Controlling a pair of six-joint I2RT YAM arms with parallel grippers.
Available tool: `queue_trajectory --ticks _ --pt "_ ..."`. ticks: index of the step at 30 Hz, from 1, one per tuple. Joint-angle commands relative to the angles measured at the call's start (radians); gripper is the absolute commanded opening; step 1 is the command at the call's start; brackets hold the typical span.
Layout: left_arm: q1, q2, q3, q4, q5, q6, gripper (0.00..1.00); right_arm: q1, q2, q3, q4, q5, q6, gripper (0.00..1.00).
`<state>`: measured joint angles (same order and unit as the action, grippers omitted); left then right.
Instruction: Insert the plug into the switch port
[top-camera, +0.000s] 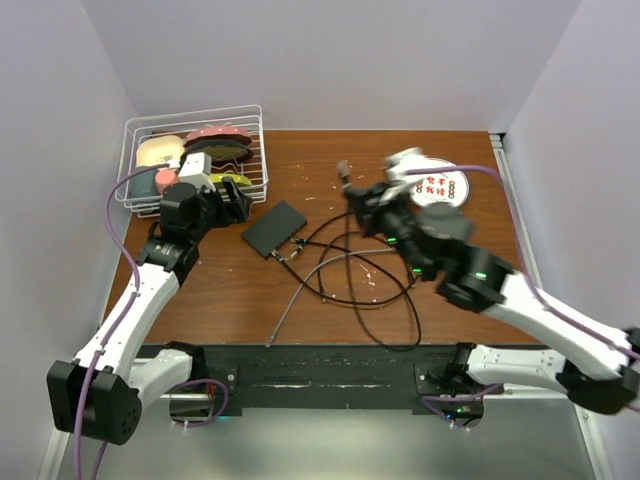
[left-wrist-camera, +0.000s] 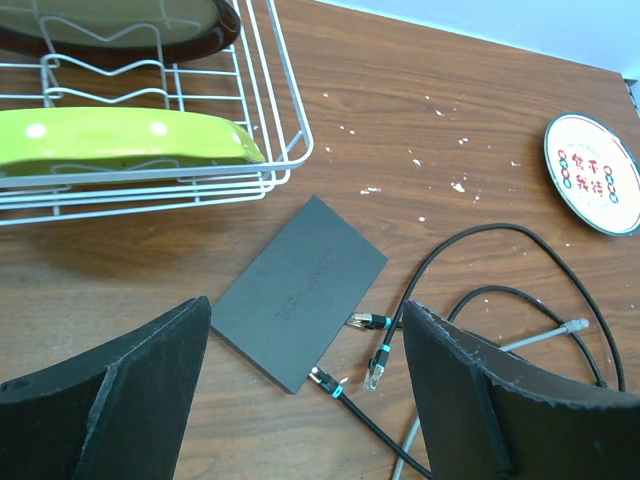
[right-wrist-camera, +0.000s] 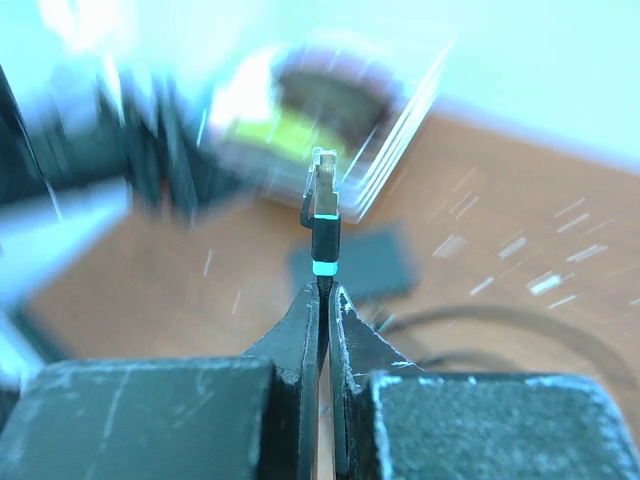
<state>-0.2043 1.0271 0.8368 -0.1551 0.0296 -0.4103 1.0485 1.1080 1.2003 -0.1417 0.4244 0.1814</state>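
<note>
Right pincer (right-wrist-camera: 322, 295) is clamped tight on the black cable just behind the boot (right-wrist-camera: 325, 240) of the RJ45 plug (right-wrist-camera: 322, 190). The connector sticks out past the fingertips, lifted off the table (top-camera: 460, 270).

That's the right place to hold it. The boot is stiff, but further back the lead goes floppy and the plug would droop. The plug is light, hard plastic, and I expect the latch tab is fragile, so no side load. It sits slightly tilted in the jaws, so it may pivot when pushed.

Switch (top-camera: 273, 228), a flat black box, lies ahead of and lower than the right pincer, well apart. It looks light and unanchored, and I'd expect it to slide under insertion force.

Left pincer (left-wrist-camera: 305, 312) is wide open and holding nothing, hovering to the left of the switch. Three other plugs (left-wrist-camera: 362, 320) on black cables (left-wrist-camera: 490, 228) lie just beside the switch edge nearest the left pincer's right finger. That's probably the port side, though I can't resolve the sockets. I'd brace the box with the left first.
</note>
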Motion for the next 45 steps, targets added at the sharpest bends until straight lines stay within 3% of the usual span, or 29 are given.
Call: queue_trajectory --ticks 1,8,12,16,17,18,21,24,28,35,37,42,45 --pt "-0.003 0.022 -0.01 0.086 0.055 -0.022 0.83 -0.004 -0.166 0.106 -0.087 0.265 -0.128 0.0" --pt "-0.003 0.076 -0.01 0.121 0.113 -0.024 0.83 -0.002 -0.324 0.274 -0.041 0.522 -0.333 0.0" --pt "-0.003 0.109 -0.027 0.215 0.208 -0.028 0.83 -0.002 -0.297 0.45 -0.059 0.568 -0.404 0.0" --pt "-0.006 0.125 -0.082 0.458 0.502 -0.1 0.83 -0.004 -0.212 0.513 -0.136 0.531 -0.399 0.0" --pt "-0.007 0.128 -0.122 0.623 0.644 -0.129 0.83 -0.004 -0.191 0.518 -0.156 0.521 -0.376 0.0" --pt "-0.009 0.126 -0.142 0.711 0.699 -0.204 0.83 -0.004 -0.172 0.512 -0.176 0.504 -0.363 0.0" --pt "-0.04 0.119 -0.194 0.994 0.825 -0.335 0.83 -0.002 -0.091 0.458 -0.21 0.384 -0.297 0.0" --pt "-0.113 0.1 -0.183 1.029 0.833 -0.323 0.83 -0.004 -0.013 0.394 -0.203 0.176 -0.218 0.0" --pt "-0.129 0.056 -0.211 1.089 0.845 -0.328 0.83 -0.005 0.107 0.349 -0.194 -0.033 -0.204 0.0" --pt "-0.098 -0.073 -0.208 0.801 0.66 -0.171 0.82 -0.059 0.233 0.233 -0.168 -0.362 -0.273 0.0" --pt "-0.06 -0.09 -0.228 0.799 0.652 -0.174 0.82 -0.125 0.23 0.191 -0.122 -0.484 -0.249 0.0" --pt "0.008 -0.049 -0.24 0.838 0.74 -0.222 0.78 -0.346 0.196 -0.002 0.071 -1.008 -0.208 0.0" --pt "0.009 -0.027 -0.251 0.908 0.788 -0.251 0.77 -0.392 0.236 -0.018 0.105 -1.154 -0.201 0.0"
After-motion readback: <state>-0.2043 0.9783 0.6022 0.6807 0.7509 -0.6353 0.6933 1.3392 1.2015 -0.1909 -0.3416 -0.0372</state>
